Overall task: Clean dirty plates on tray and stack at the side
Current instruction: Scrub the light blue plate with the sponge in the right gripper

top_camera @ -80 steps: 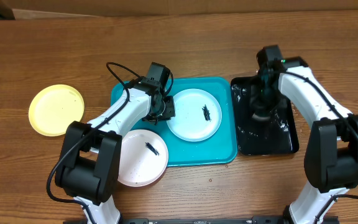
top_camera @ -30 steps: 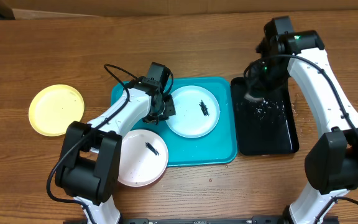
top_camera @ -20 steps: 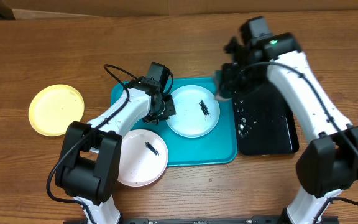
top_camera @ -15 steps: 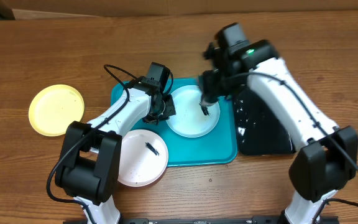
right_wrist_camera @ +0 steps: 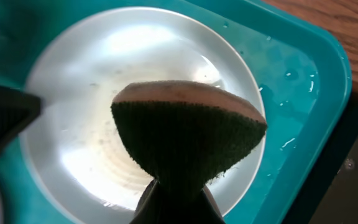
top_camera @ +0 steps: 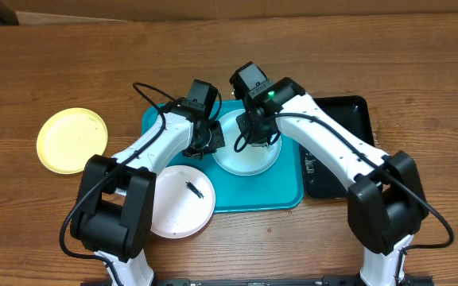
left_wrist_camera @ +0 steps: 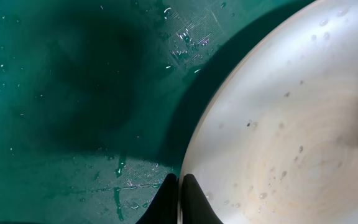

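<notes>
The turquoise tray (top_camera: 261,195) holds the light cyan plate (top_camera: 241,163). My left gripper (top_camera: 211,141) is shut on that plate's left rim; in the left wrist view its fingers (left_wrist_camera: 180,199) pinch the rim of the plate (left_wrist_camera: 291,137) above the tray (left_wrist_camera: 73,93). My right gripper (top_camera: 254,141) is shut on a dark sponge (right_wrist_camera: 188,137) held above the plate (right_wrist_camera: 92,68); the smear there is partly hidden. The white plate (top_camera: 173,210), with a dark smear, overlaps the tray's front left corner. The yellow-green plate (top_camera: 71,140) lies on the table at the left.
A glossy black tray (top_camera: 356,119) with water drops sits right of the turquoise tray, partly under my right arm. Water drops lie on the turquoise tray (right_wrist_camera: 291,81). The wooden table surrounds everything.
My right arm has swung left from the black tray with the sponge and now sits over the cyan plate, partly covering its smear. The left arm and the plates have not moved.
</notes>
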`<state>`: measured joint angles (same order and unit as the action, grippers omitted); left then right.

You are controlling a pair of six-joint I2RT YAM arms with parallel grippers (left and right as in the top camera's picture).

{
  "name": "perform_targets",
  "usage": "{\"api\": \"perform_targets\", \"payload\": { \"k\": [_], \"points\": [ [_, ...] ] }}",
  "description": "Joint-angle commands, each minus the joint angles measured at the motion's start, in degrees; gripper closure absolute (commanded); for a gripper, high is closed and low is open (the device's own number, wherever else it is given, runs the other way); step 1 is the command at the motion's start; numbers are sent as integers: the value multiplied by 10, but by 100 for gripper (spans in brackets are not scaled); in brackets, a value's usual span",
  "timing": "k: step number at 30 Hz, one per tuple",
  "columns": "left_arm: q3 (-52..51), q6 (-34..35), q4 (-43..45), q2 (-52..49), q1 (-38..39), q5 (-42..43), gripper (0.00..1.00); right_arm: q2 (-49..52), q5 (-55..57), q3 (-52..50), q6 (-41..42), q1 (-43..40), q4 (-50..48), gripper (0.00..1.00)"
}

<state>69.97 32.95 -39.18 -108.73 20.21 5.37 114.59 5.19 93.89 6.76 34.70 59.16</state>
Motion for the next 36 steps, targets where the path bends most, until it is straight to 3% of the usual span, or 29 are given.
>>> {"api": "perform_targets", "payload": {
  "k": [1, 5, 19, 36],
  "points": [
    [-4, 9, -2, 12, -3, 2, 96, 14, 42, -3, 10, -1, -4, 96],
    [-4, 9, -2, 12, -3, 2, 96, 33, 68, -6, 51, -2, -4, 96],
    [-4, 2, -7, 12, -3, 1, 96, 52, 65, -38, 70, -31, -44, 96],
    [-4, -4, -11, 12, -3, 0, 96, 52, -33, -137, 68, -47, -145, 96]
  ]
}}
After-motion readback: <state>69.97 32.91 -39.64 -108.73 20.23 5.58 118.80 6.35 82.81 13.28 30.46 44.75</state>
